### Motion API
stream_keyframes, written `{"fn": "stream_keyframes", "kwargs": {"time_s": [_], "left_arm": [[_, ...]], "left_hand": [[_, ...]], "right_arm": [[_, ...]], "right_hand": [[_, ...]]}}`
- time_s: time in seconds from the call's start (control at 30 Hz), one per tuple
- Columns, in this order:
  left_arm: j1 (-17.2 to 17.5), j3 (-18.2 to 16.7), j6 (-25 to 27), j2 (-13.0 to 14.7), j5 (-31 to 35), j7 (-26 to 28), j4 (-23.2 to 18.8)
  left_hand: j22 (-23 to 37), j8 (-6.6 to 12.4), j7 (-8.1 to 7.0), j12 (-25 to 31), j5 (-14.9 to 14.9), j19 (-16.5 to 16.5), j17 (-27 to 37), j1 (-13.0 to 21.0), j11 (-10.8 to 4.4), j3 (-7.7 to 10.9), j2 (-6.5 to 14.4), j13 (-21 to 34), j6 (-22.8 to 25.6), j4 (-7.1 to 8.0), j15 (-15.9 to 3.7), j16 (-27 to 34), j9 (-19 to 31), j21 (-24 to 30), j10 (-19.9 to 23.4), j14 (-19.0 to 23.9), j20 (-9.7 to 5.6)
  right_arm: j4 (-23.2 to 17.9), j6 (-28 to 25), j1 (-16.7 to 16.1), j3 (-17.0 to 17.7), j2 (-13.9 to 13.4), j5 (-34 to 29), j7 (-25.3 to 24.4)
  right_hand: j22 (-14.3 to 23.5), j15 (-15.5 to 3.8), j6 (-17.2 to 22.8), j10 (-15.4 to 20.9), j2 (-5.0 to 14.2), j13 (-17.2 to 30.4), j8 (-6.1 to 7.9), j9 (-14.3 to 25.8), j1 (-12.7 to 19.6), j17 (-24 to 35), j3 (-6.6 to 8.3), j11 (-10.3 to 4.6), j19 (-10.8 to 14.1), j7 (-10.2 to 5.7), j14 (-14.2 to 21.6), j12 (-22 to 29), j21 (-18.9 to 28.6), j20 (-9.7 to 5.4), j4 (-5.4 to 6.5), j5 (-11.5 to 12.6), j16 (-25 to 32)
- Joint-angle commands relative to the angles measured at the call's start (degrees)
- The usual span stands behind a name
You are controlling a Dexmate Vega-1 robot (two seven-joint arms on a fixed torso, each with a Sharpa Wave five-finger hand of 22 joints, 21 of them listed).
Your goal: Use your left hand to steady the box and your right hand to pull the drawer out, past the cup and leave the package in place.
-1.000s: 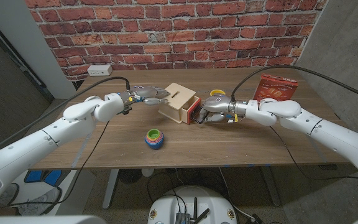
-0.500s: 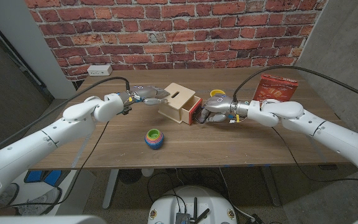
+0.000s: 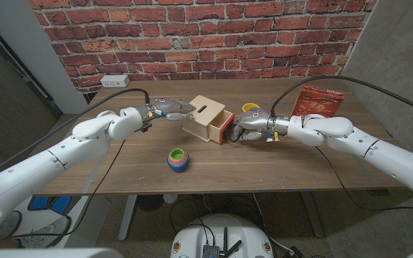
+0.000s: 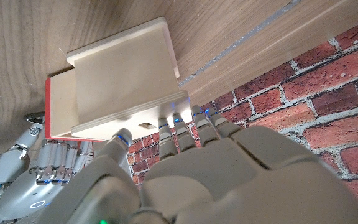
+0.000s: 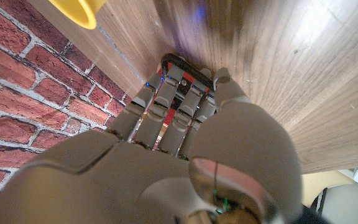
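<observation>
A: Head view: where's the box [image 3: 206, 117]?
B: Mid-desk [image 3: 142, 168], left robot hand [image 3: 169, 109] pressing its left side, holding nothing.
A: The drawer [image 3: 225, 129]?
B: Partly out rightward; right robot hand [image 3: 247, 127] clamped on its red front, yellow cup [image 3: 250, 107] just behind, package [image 3: 318, 100] far right.

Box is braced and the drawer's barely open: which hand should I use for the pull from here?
The right hand. Its fingers are already at the red drawer front, while the left hand presses on the box at the opposite side, so it should probably keep bracing.
</observation>
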Motion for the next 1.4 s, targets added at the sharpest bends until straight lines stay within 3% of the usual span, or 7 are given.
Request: {"fn": "stream_keyframes", "kwargs": {"time_s": [0.03,1.4], "left_arm": [[-0.22,0.12,0.23,-0.23,0.11,-0.12,0.26],[-0.52,0.32,0.46,-0.45,0.88,-0.2,-0.26]], "left_hand": [[0.05,0.41,1.3,0.25,-0.19,0.69,0.04,0.0,0.01,0.35,2.63,0.14,1.86,-0.13,-6.85,-0.15,0.24,0.27,0.48,0.58,-9.58],[0.04,0.13,1.38,0.0,-0.22,1.09,0.04,-0.01,-0.06,0.97,2.65,0.15,2.29,-0.62,-6.73,-0.26,0.26,0.23,0.71,0.91,-9.55]], "right_arm": [[-0.53,-0.1,-0.5,0.59,-0.72,-0.08,0.44],[-4.06,-1.51,-4.21,3.89,-4.77,0.05,1.79]], "right_hand": [[0.12,-6.27,0.85,0.45,0.08,0.03,0.47,0.1,-0.63,0.17,0.11,0.14,0.6,0.01,0.51,-0.32,0.25,-8.37,0.25,0.22,-0.32],[0.14,-6.29,0.84,0.71,0.04,0.13,0.5,0.23,-0.46,1.12,0.56,0.15,0.67,-0.01,0.82,-0.35,0.24,-8.37,-0.06,0.26,-1.4]]}}
